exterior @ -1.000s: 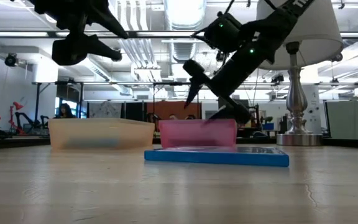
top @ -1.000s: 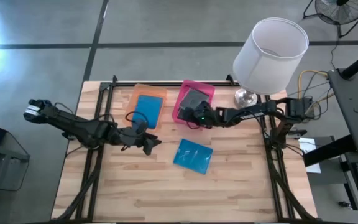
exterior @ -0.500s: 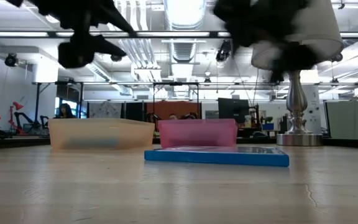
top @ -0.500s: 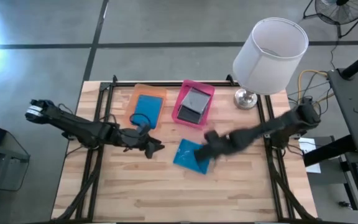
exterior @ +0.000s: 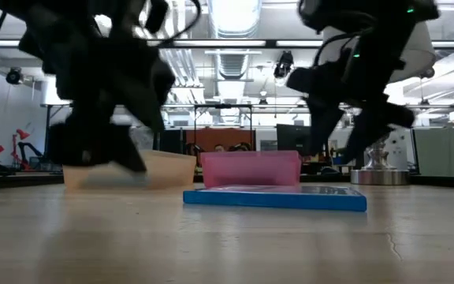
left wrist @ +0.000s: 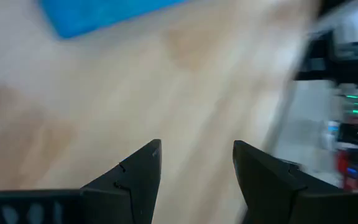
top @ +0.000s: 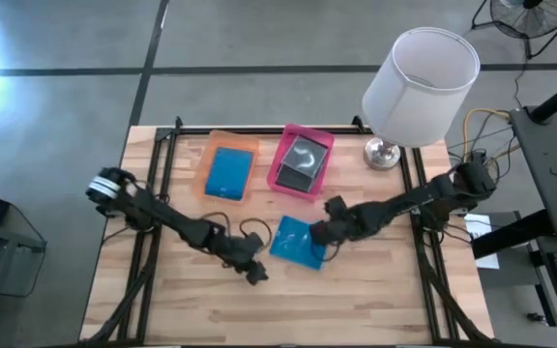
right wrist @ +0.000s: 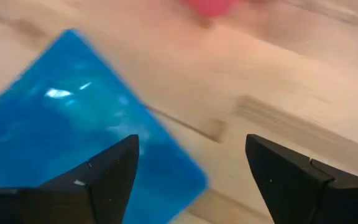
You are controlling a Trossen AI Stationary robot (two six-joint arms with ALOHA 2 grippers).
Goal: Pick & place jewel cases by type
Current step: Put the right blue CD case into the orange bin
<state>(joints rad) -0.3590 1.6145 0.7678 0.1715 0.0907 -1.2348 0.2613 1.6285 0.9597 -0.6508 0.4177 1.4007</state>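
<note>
The right gripper (top: 323, 235) hangs with its fingers spread wide and nothing between them, right at the near edge of a blue jewel case (top: 299, 242) that lies flat on the wooden table (top: 356, 300); in the right wrist view that same case (right wrist: 79, 143) sits just ahead of the left-hand finger, partly under it, while the other finger stands over bare wood; whether a fingertip touches the plastic cannot be told.

The left gripper (top: 255, 274) is also open and empty, low over the table on the other side of that blue case, near it but apart from it; its wrist view shows the two fingers parted over plain boards, with the case's blue edge (left wrist: 98, 15) farther ahead.

Beyond both grippers, toward the far edge of the table, stand two trays side by side; the pink tray (top: 283, 145) lies beyond the right gripper and holds a grey and black jewel case (top: 303, 160); the orange tray (top: 231, 141) lies beyond the left gripper and holds a second blue jewel case (top: 228, 172); a white-shaded lamp (top: 420, 72) stands off past the right arm, beside the pink tray.
</note>
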